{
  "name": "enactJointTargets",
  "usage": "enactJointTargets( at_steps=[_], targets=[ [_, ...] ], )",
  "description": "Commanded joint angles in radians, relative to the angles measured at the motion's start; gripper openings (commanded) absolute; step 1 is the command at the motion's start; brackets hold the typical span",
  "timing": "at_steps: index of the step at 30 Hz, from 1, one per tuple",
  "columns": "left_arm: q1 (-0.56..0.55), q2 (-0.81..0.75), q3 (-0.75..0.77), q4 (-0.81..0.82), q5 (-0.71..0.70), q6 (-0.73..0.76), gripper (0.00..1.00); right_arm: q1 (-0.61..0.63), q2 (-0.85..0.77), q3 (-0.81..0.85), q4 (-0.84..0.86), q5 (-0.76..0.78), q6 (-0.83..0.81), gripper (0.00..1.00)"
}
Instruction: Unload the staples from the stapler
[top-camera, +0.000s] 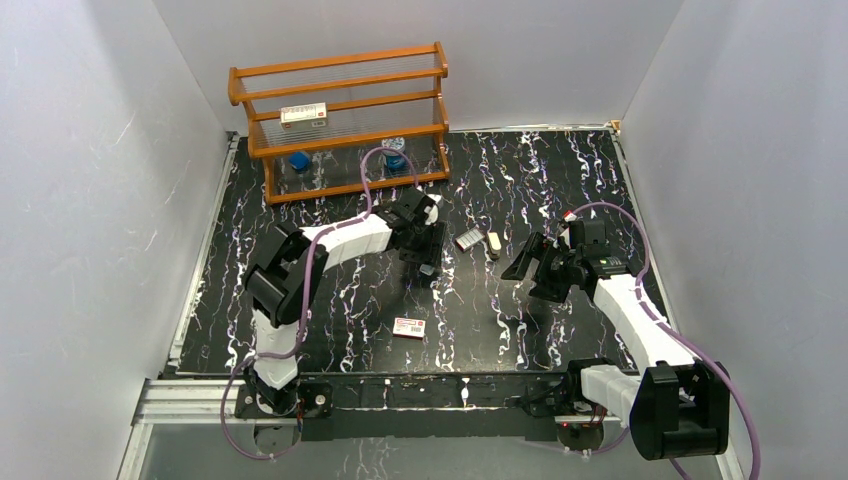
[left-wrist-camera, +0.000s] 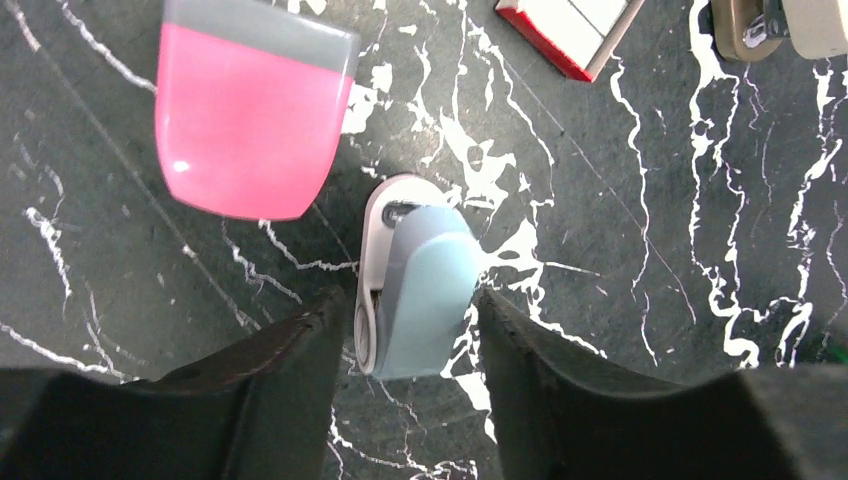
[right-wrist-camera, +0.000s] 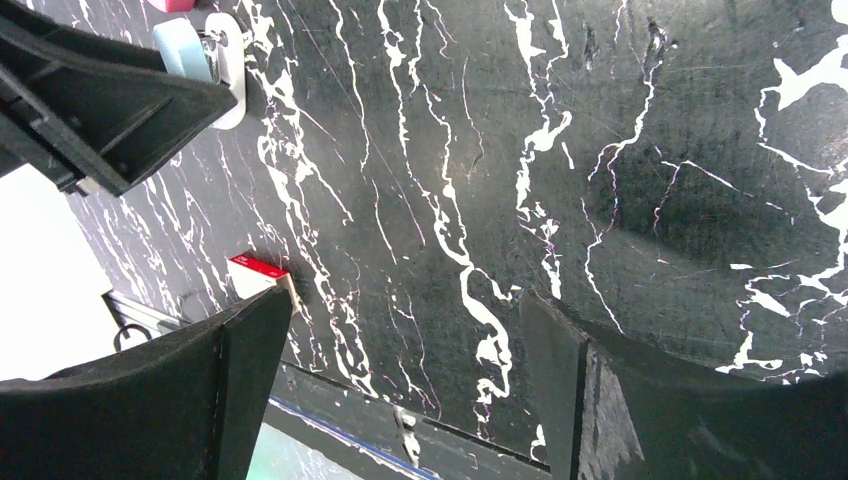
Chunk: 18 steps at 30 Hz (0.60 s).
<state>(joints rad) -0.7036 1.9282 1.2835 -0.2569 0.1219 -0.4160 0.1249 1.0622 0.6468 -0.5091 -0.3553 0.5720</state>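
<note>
My left pincer (left-wrist-camera: 410, 298) straddled the one stapler (left-wrist-camera: 425, 290), which lay midway across the table (left-wrist-camera: 650, 300), just beside one pink block (left-wrist-camera: 245, 120). I hadn't gripped it yet. Light, slick plastic, I judged, best pinched across its sides. My right pincer (right-wrist-camera: 400, 300) hung released and empty, well to the right.

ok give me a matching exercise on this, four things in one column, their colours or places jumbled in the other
Things:
1 stapler
2 block
3 rack
4 box

Colours or places:
a red and white
b orange-brown, back left
c light blue, between the left jaws
d pink

Pairs: 1-c, 2-d, 3-b, 4-a
</note>
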Motion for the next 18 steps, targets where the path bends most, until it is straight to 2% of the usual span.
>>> enactJointTargets(
  at_steps=[1,7,10,15,18],
  targets=[
    [-0.02,0.036,0.078,-0.067,-0.058,0.006,0.44,0.001,-0.014,0.034,0.013,-0.021,-0.015,0.92],
    [-0.035,-0.001,0.036,-0.063,-0.09,0.016,0.24,0.002,-0.011,0.051,0.0,-0.02,-0.024,0.87],
    [-0.041,-0.045,0.001,-0.056,-0.079,0.048,0.17,0.001,-0.018,0.041,0.005,-0.03,-0.02,0.87],
    [-0.055,-0.175,-0.133,-0.054,-0.067,0.124,0.15,0.001,-0.045,0.014,0.018,-0.038,-0.008,0.87],
    [-0.062,-0.287,-0.231,-0.06,-0.088,0.173,0.21,0.002,-0.06,-0.001,0.026,-0.037,0.006,0.87]
  ],
)
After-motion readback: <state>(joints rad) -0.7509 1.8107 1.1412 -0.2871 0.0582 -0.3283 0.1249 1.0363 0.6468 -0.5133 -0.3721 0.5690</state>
